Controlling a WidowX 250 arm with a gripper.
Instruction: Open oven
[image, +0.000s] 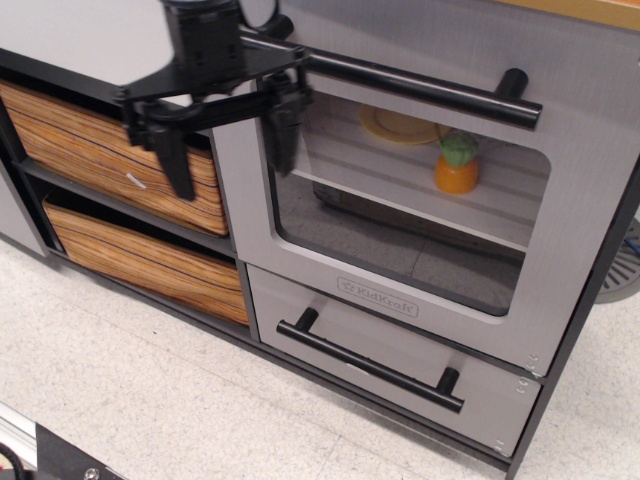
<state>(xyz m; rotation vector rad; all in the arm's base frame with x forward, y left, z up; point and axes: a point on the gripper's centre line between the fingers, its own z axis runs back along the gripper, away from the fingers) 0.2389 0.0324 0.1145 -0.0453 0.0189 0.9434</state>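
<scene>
The grey oven (400, 290) has a large clear window and a "KidKraft" mark, and its door is shut. Its long black bar handle (430, 90) runs across the top of the door. Through the window I see a white shelf (400, 205) with an orange toy and a yellow plate behind it. My black gripper (232, 152) is open and empty, fingers pointing down. It hangs in front of the door's left edge, covering the handle's left end. One finger (281, 130) is over the window, the other (175, 160) over the upper bin.
A smaller grey drawer (380, 365) with a shorter black bar handle sits below the oven. Two wood-grain striped bins (120, 160) fill shelves to the left. A speckled white floor (150, 400) lies in front. A wooden countertop edge (600, 12) runs at the top right.
</scene>
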